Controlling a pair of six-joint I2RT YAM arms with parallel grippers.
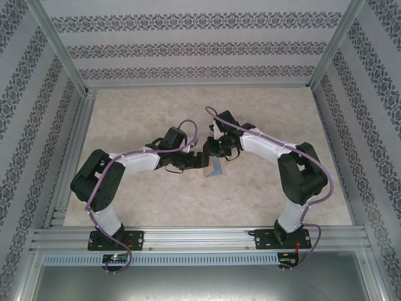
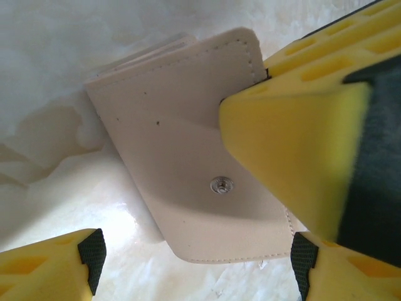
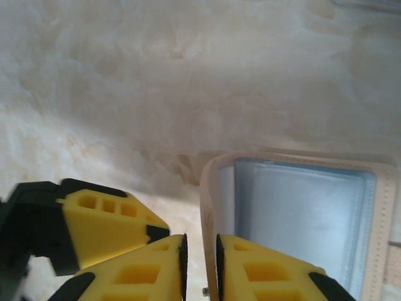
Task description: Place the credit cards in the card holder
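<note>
Left wrist view puts the wallet point(image 2: 182, 138) right before us: tan outer face toward the camera, snap stud point(image 2: 221, 185) showing, the pale table point(image 2: 50, 75) behind it. From the right wrist we look into its grey-blue inside. From above it sits mid-table between the two arms, apparently propped on edge rather than flat. We cannot tell whether any cards are in its pockets.

The right claw point(image 3: 200, 263) has its jaws almost together with the wallet's stitched edge running down between them, but they are slightly open around that edge, not pinching it. The left claw point(image 2: 197, 254) stands wide open, one finger either side of the wallet's lower end, touching nothing that we can make out.

The step in hand, as we read it, is getting the wallet held open and steady so that a card can slide in. To do it well we want one grip firm before the other lets go. If the left claw takes over, we close it on the flap's free edge, clear of the stud and of the right claw's finger point(image 2: 288, 144), which overlaps the same flap. We keep the pocket mouth unobstructed and move slowly, since the soft flap will likely fold or swing if pinched near a corner.
</note>
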